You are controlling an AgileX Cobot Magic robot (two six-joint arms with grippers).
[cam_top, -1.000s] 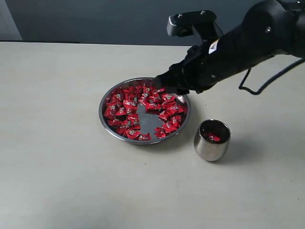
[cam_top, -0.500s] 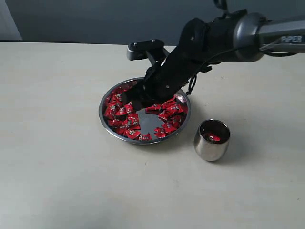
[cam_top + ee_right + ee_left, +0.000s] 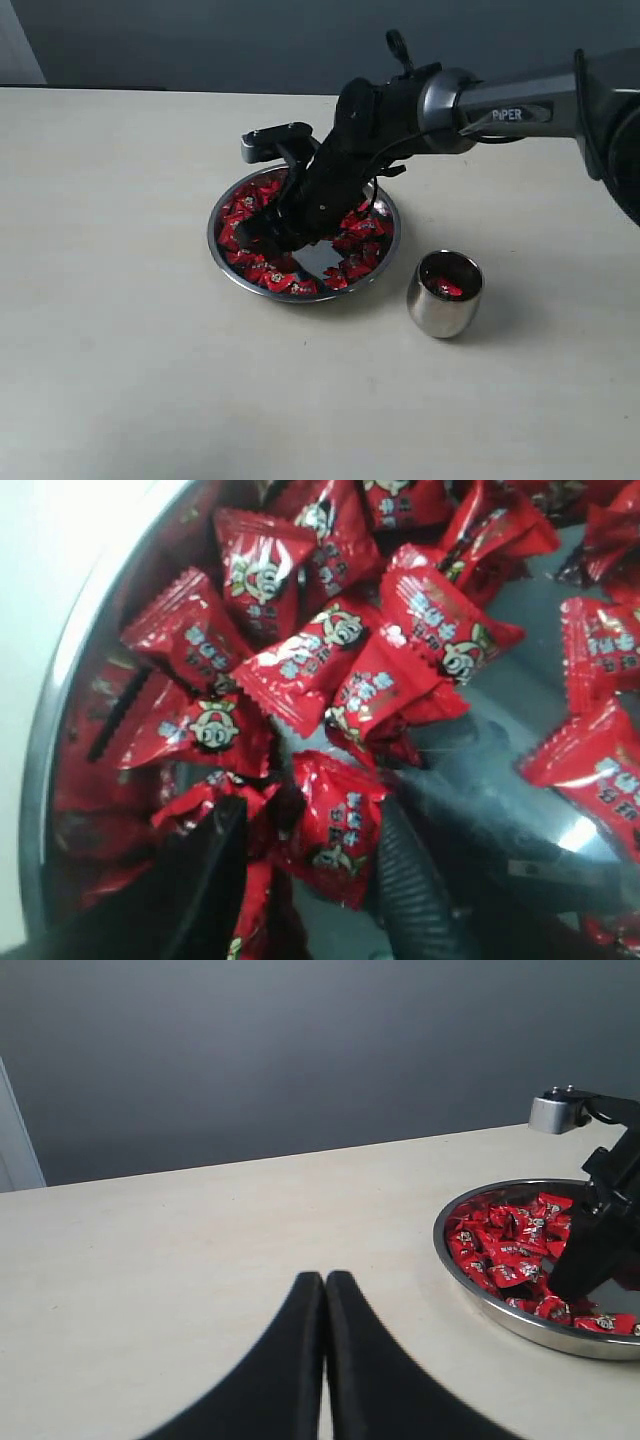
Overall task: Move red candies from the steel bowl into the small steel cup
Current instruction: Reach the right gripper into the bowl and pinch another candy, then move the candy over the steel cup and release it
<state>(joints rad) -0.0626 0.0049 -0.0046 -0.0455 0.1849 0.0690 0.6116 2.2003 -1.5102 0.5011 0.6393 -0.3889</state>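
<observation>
Steel bowl (image 3: 213, 240) hosts the right gripper (image 3: 268, 238), nose-down among the red candies (image 3: 268, 278). The cup (image 3: 445, 300) stands right beside it on the tabletop (image 3: 120, 380), something red already inside. Left wrist view: left gripper (image 3: 324, 1282) pinched shut, empty, parked clear of the bowl. Right wrist view: jaws part open, straddling a single candy (image 3: 335, 825), gripping nothing yet. It looks lined up for a pinch.

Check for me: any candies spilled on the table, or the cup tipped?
Nothing stands out. The red candies lie in the steel bowl, none on the table; the small steel cup stands upright beside it. The right gripper is open over one candy.
</observation>
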